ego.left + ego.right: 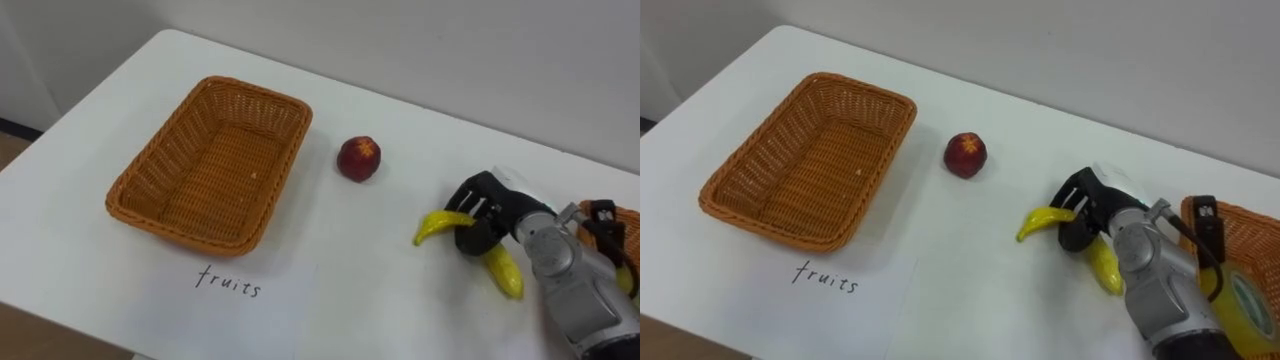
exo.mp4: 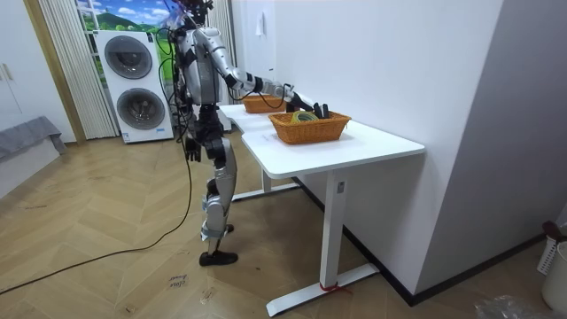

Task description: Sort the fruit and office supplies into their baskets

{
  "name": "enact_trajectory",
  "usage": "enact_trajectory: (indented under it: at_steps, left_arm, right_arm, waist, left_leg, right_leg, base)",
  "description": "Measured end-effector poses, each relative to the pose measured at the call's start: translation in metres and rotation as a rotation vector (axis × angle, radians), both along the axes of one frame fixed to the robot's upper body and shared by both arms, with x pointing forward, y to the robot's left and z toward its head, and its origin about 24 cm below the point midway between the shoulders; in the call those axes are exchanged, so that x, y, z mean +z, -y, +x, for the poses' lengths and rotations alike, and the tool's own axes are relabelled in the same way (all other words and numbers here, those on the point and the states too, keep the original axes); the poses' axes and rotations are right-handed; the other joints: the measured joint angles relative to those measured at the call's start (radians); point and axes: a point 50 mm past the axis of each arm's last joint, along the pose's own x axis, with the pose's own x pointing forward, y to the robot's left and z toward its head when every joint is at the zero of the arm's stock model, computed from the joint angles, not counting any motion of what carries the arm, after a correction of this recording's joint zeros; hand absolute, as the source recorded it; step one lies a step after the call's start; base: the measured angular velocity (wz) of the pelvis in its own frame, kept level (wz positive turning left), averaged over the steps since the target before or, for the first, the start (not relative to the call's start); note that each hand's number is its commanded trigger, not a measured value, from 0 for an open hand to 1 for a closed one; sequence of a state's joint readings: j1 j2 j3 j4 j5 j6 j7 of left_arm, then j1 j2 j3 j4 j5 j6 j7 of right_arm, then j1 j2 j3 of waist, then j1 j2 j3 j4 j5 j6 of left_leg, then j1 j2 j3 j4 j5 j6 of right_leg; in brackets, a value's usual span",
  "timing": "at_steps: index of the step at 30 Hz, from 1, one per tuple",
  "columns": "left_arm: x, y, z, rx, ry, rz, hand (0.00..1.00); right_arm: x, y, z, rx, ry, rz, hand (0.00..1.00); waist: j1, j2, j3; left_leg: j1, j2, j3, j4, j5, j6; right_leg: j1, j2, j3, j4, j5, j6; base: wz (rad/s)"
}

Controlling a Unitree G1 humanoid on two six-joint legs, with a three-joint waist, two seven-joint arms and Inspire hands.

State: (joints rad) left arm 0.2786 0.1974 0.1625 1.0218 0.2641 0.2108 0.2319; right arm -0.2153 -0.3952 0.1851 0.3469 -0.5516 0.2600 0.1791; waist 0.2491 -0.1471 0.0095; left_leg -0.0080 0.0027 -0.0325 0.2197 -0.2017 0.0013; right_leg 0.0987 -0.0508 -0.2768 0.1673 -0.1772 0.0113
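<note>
A yellow banana (image 1: 436,226) lies on the white table, right of centre. My right hand (image 1: 486,206) lies over its middle with dark fingers curled round it. A red apple (image 1: 358,158) sits alone between the banana and the empty wicker fruit basket (image 1: 133,170) on the left. A paper label (image 1: 228,280) reading "fruits" lies in front of that basket. A second wicker basket (image 1: 1240,212) stands at the far right with a yellow tape roll (image 1: 1246,300) in it. In the room view my left hand (image 2: 190,149) hangs by my side.
I stand at the long side of the white table (image 2: 372,142), which is against a wall. The near edge of the table runs just below the label. Two stacked washing machines (image 2: 133,80) stand behind me at the room view's left.
</note>
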Motion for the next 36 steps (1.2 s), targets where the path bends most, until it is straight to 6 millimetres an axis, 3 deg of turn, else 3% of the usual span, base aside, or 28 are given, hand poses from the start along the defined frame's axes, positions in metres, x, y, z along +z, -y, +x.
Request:
enact_trajectory:
  at_steps: [9,22,28,36]
  left_arm:
    - [-0.001,0.002,0.000,0.001,0.010,-0.002,0.00]
    - [-0.003,0.006,-0.002,0.066,0.035,-0.017,0.00]
    - [-0.005,0.011,0.000,0.077,0.041,-0.030,0.00]
    - [-0.006,0.018,0.010,0.057,0.070,-0.045,0.00]
  right_arm:
    - [0.025,-0.013,0.007,0.060,0.115,0.008,1.00]
    - [0.115,-0.033,0.013,0.143,0.509,0.050,1.00]
    - [0.152,-0.051,0.008,0.224,0.661,0.034,1.00]
    - [0.189,-0.083,0.020,0.320,0.758,0.077,1.00]
  waist:
    - [-0.009,0.006,0.0027]
    - [-0.060,0.010,-0.0026]
    - [-0.054,0.007,-0.0055]
    - [-0.044,0.005,-0.0068]
  left_leg:
    - [0.001,-0.001,-0.003,0.002,0.001,0.000]
    - [0.003,0.000,0.016,0.001,0.001,0.001]
    - [0.018,0.001,0.024,-0.014,0.001,0.001]
    - [0.014,0.000,0.013,-0.015,0.003,0.000]
  right_leg:
    - [-0.001,-0.001,0.003,0.000,0.000,0.000]
    - [-0.011,0.000,0.052,0.002,0.000,0.000]
    - [-0.001,0.001,0.050,0.001,0.000,0.000]
    - [-0.002,0.002,0.042,0.002,0.000,0.001]
  base:
    - [0.00]
    - [-0.05]
    - [-0.04]
    - [0.03]
